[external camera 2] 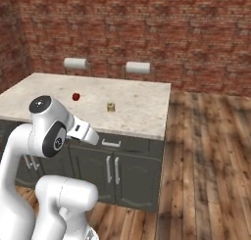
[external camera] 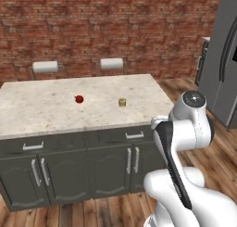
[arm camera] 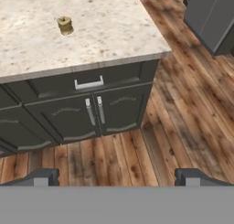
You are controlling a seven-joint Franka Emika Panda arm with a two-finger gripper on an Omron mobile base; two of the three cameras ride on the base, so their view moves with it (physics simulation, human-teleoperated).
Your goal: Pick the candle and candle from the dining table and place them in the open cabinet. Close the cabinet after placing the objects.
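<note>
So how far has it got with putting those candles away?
Hardly started, it seems. The small yellowish candle sits on the stone table top, near a red fruit, untouched. The gripper hangs open over the wood floor in front of the table, holding nothing. A slim stick candle isn't on the table here, so I can't say where it is. Picking up, shelving and closing the cabinet remain.

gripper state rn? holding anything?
Gripper: open, fingertips wide apart, nothing between them. Small candle sits on the table, untouched.
</note>
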